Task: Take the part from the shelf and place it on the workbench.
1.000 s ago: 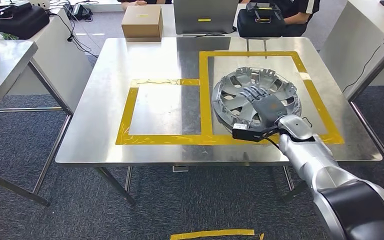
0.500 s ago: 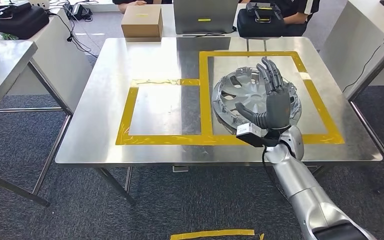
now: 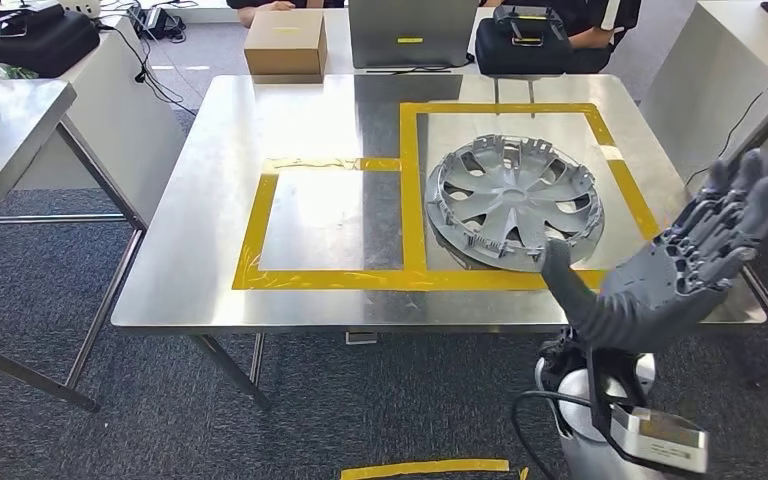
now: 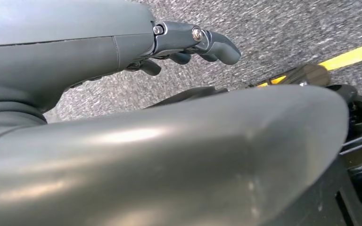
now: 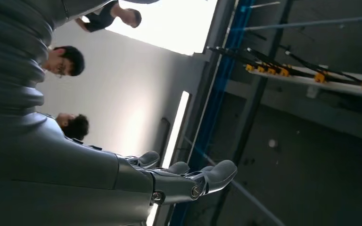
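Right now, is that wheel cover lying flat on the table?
Yes. The wheel cover lies flat inside the yellow tape; the right hand holds nothing.

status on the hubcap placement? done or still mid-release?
Done: the hubcap lies flat on the workbench, inside the larger yellow tape frame. In hand: nothing; the right hand is raised off the near right edge of the table with fingers spread and empty. The left hand hangs over the carpet, holding nothing visible. Left: apparently nothing beyond lowering the arm.

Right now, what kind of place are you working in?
Probably an industrial test workshop: a steel workbench marked with yellow tape, a grey wheel cover on it, and more metal tables on grey carpet.
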